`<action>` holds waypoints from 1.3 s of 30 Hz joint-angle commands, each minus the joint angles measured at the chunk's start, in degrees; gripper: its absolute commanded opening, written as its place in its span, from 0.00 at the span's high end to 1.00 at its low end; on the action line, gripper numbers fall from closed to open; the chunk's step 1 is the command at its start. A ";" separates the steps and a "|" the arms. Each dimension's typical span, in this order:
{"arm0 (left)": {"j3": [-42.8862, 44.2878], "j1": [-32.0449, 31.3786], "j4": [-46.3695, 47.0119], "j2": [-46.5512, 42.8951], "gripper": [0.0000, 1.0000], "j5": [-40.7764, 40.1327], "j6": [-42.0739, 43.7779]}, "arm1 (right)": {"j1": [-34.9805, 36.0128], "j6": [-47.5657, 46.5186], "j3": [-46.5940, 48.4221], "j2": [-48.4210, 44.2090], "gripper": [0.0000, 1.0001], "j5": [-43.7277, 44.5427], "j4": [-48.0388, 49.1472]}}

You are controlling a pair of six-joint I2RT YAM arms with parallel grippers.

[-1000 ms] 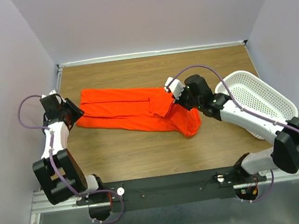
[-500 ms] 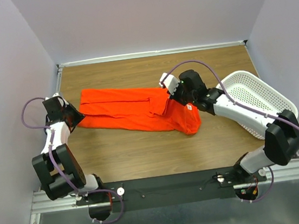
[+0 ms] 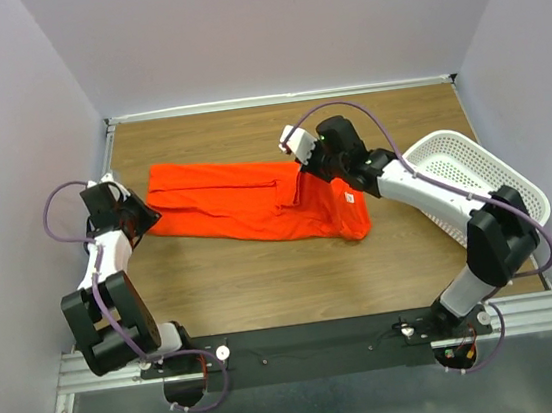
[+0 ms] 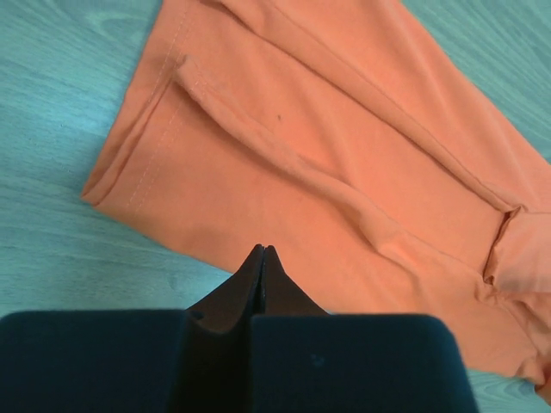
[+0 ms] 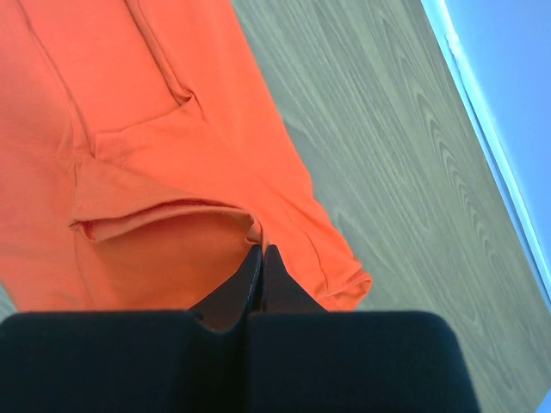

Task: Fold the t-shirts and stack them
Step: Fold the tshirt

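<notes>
Cloth stretched long across the table [image 3: 265, 278]: we see one bright orange t-shirt [image 3: 226, 208] folded lengthwise. It runs from close to the left edge to past the middle and sits nearer the far edge than the near one. The left pincer [image 3: 143, 219] sits low at the shirt's left end, by the left edge of the table. In the left wrist view its fingers are pressed tight together, with their tips over a plain part of the cloth. We cannot tell whether any fabric is caught between them. The right pincer [image 3: 302, 171] is over the shirt's right half, toward the far edge. It is clenched on a fold of the orange cloth, and in the right wrist view a loose flap rises to meet the closed tips. A small white label [image 3: 350, 197] shows on the shirt's right end. A white perforated basket [image 3: 484, 181] rests tilted at the right edge of the table, apart from the shirt, with the right arm reaching past its near side.
</notes>
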 commanded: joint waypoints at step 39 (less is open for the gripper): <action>-1.32 0.34 3.24 -6.98 1.00 3.55 0.73 | -0.30 -3.02 14.09 14.89 0.99 -1.75 -0.72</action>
